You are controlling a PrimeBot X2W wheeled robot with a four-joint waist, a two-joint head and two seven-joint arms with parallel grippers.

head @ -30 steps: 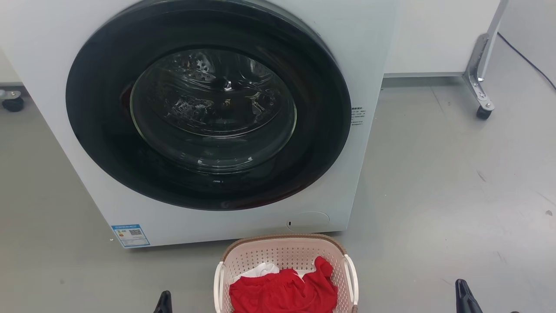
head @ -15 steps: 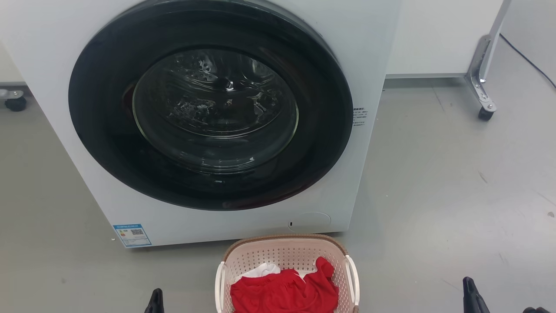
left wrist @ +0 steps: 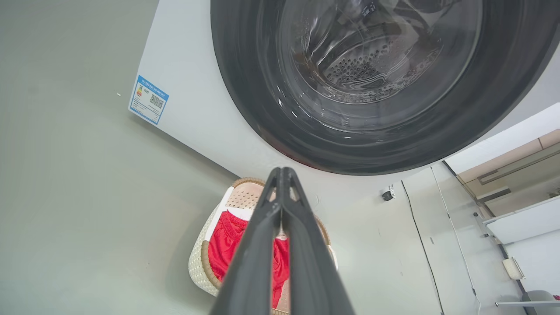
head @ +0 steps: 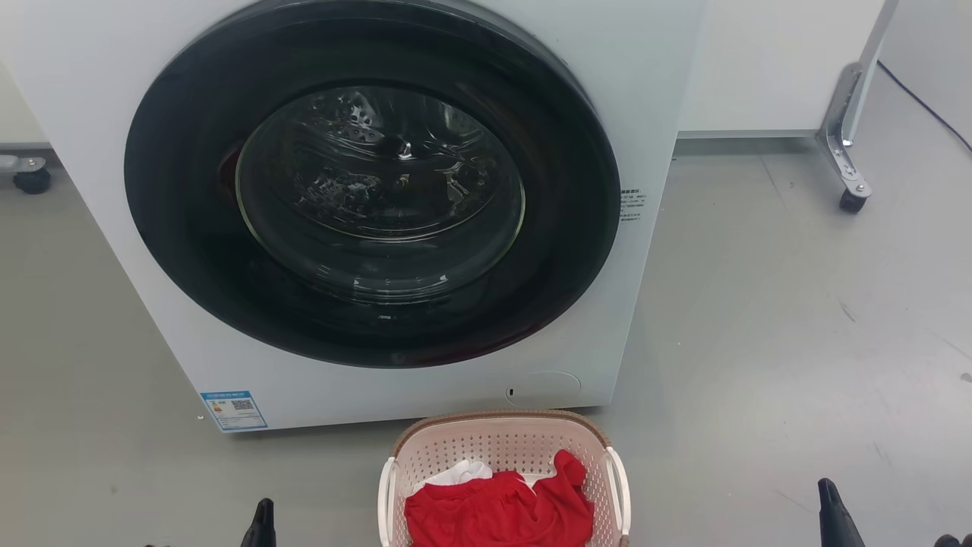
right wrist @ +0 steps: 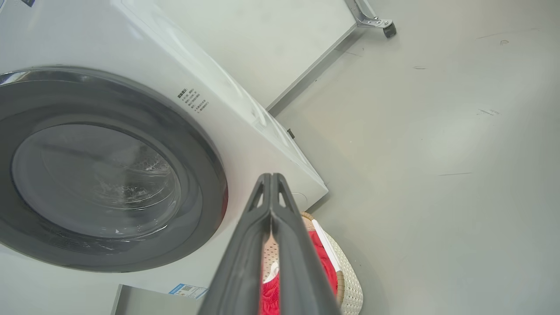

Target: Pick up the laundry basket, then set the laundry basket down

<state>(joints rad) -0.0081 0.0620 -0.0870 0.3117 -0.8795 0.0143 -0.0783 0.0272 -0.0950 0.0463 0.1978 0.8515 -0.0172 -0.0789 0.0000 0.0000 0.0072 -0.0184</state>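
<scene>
- Left claw (left wrist: 281,171) clenched, fingertips pressed together, holding nothing, near the laundry basket's (head: 497,443) left side.
- Right claw (right wrist: 271,176) clenched, empty, well apart on the basket's right.

The grey floor (head: 759,319) carries a white washing machine (head: 380,190). The laundry basket (head: 501,448) stands on the floor just in front of it. A small wheel (head: 852,199) rests far right, and another wheel (head: 32,180) far left.

the left gripper (left wrist: 282,171) and the right gripper (right wrist: 271,176) each have 2 long, smooth, dark grey fingers (left wrist: 258,262), wide low down and pointy at the tip.
</scene>
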